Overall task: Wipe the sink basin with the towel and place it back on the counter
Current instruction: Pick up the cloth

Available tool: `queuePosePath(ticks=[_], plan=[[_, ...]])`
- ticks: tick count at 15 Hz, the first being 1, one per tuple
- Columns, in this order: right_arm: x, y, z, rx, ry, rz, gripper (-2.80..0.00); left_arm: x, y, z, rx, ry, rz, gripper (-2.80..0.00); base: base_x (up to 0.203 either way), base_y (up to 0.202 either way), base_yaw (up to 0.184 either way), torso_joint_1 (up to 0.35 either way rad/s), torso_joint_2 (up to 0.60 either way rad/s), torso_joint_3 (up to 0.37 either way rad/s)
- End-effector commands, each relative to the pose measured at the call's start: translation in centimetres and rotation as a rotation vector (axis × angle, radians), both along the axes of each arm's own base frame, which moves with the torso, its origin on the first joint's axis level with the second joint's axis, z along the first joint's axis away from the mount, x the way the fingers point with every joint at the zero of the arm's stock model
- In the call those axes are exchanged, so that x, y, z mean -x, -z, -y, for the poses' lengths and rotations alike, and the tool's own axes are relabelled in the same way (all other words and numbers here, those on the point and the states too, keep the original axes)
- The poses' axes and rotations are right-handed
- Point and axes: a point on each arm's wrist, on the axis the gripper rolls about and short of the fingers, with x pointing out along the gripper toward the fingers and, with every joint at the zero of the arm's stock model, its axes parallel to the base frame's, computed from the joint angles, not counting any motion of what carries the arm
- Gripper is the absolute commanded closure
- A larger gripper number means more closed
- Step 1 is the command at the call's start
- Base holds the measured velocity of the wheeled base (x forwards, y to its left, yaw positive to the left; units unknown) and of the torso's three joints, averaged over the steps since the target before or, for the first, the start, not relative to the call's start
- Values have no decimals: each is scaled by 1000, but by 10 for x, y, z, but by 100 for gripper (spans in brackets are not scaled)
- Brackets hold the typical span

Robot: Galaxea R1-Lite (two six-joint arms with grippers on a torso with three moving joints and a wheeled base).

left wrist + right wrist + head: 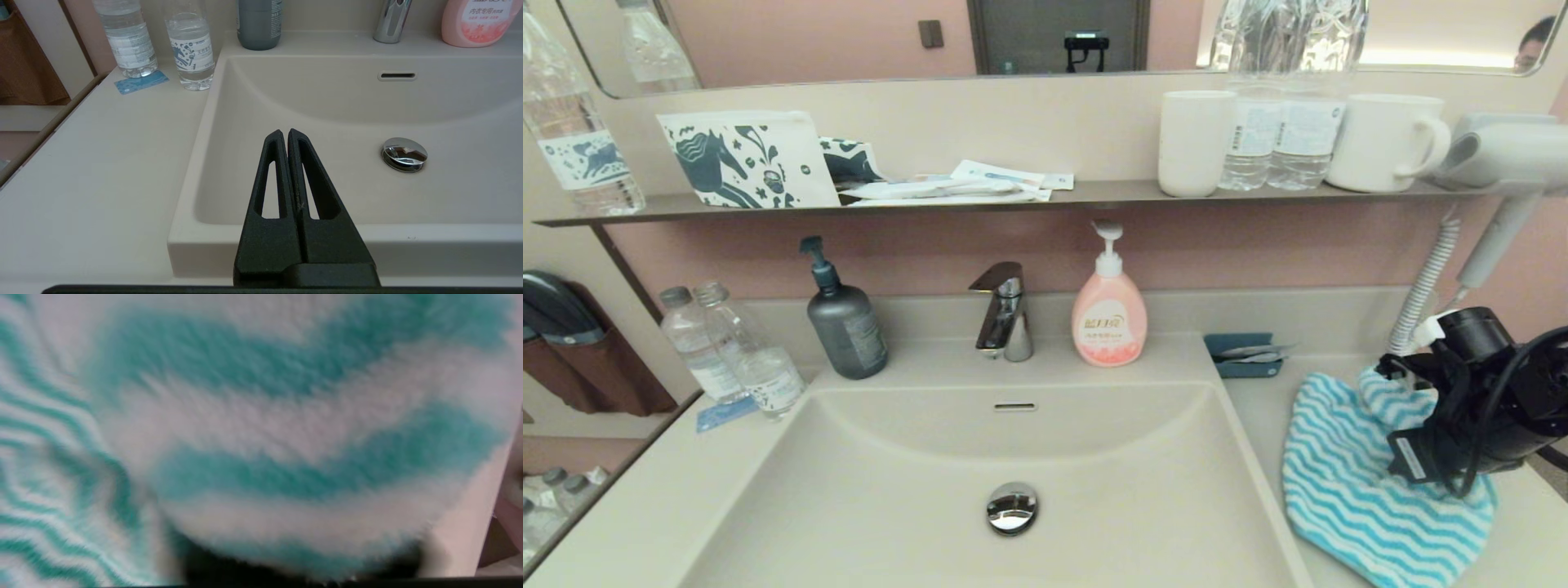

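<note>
With right gripper buried in fluffy turquoise-and-white zigzag towel on smooth beige counter, finger state impossible to tell, best to pinch deep and lift clear before crossing to wide beige sink basin; left gripper pressed together, idle above basin's near edge.

Right tool buried in the towel — fingers hidden (fabric blurred) — grip untellable.

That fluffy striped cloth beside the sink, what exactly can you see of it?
The fluffy towel with turquoise and white wavy stripes lies on the smooth beige counter on the right of the wide beige sink basin, entirely outside the basin. It looks soft and plush. Most of it is spread flat, while its far part bunches up into a raised fold. The right gripper sits at that fold, its black wrist covering part of the cloth; the fingers are hidden. In the right wrist view the pile fills nearly everything.
</note>
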Motion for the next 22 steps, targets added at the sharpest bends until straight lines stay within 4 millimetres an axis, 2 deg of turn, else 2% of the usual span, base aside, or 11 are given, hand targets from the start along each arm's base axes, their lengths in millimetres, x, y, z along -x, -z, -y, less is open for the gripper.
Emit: queuePosePath(ticks=[1,5,9,12,16,19,22], plan=[[10,-19,2,2,6,58,0,0,0,0,0,-1,-1,0,0,0,0,0,0,0],[36,-58,0,2,-3,174,0,0,0,0,0,-1,-1,0,0,0,0,0,0,0],[65,-109,-14,-11,-57,270,0,0,0,0,0,-1,-1,0,0,0,0,0,0,0],[80,-146,-35,-90,-106,314,0,0,0,0,0,-1,-1,0,0,0,0,0,0,0],[102,-187,-75,-222,-194,352,0,0,0,0,0,-1,-1,0,0,0,0,0,0,0],[114,-219,-94,-319,-234,403,0,0,0,0,0,-1,-1,0,0,0,0,0,0,0],[122,-241,-114,-419,-280,454,0,0,0,0,0,-1,-1,0,0,0,0,0,0,0]])
